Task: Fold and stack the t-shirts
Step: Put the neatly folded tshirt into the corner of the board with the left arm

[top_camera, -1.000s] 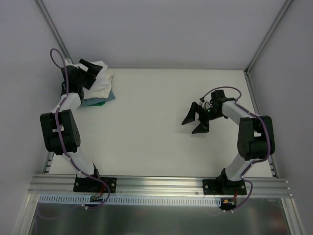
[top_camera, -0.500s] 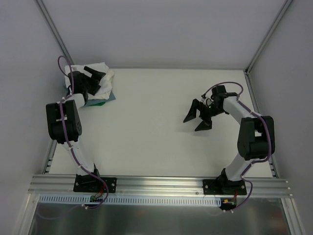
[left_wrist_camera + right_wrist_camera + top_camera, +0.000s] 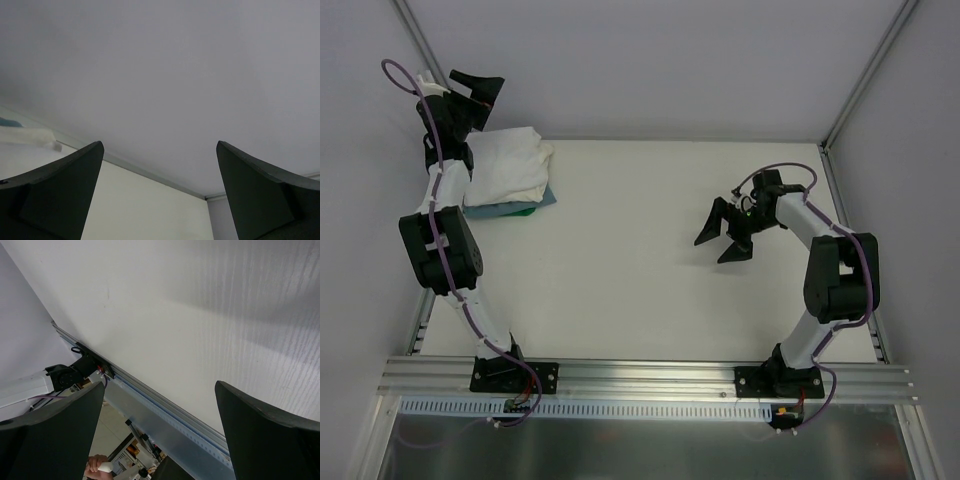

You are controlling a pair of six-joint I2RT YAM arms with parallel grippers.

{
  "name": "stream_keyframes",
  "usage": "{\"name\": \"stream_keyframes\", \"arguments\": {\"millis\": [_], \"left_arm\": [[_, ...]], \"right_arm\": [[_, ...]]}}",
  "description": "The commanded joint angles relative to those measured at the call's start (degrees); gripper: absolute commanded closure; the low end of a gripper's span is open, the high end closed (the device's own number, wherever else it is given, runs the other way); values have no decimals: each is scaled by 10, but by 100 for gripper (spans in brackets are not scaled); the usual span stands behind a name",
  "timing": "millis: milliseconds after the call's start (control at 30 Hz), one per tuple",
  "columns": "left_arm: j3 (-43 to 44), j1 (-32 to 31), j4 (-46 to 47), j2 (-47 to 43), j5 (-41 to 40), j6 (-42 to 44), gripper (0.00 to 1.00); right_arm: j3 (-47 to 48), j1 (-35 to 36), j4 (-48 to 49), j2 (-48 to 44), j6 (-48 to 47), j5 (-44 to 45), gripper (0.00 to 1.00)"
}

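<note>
T-shirts: white pile, roughly stacked flat, at table far-left corner, lying on a teal-blue flat item.

Judged handling: light, thin, limp cloth. It will sag and drag, and layers may lift together. Best pinch is one top edge or a shoulder seam, not the middle.

Left gripper: high above that corner, jaws fully spread, empty.

Right gripper: over the table's right half, jaws wide, empty.

No brand, label or legible writing.
</note>
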Motion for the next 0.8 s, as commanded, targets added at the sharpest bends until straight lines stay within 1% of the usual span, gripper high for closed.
{"name": "stream_keyframes", "arguments": {"millis": [0, 400, 567, 700, 767], "left_arm": [[27, 8, 10, 10, 13, -4, 1], [-31, 11, 43, 65, 12, -1, 1], [-36, 18, 56, 121, 9, -3, 1], [-19, 24, 34, 152, 7, 1, 1], [-5, 28, 0, 164, -3, 7, 1]], "right_arm": [[5, -3, -2, -3, 5, -4, 1], [-16, -3, -30, -13, -8, 8, 1], [-4, -3, -56, -16, -15, 16, 1], [6, -3, -72, -19, -21, 25, 1], [7, -3, -75, -20, -19, 25, 0]]}}
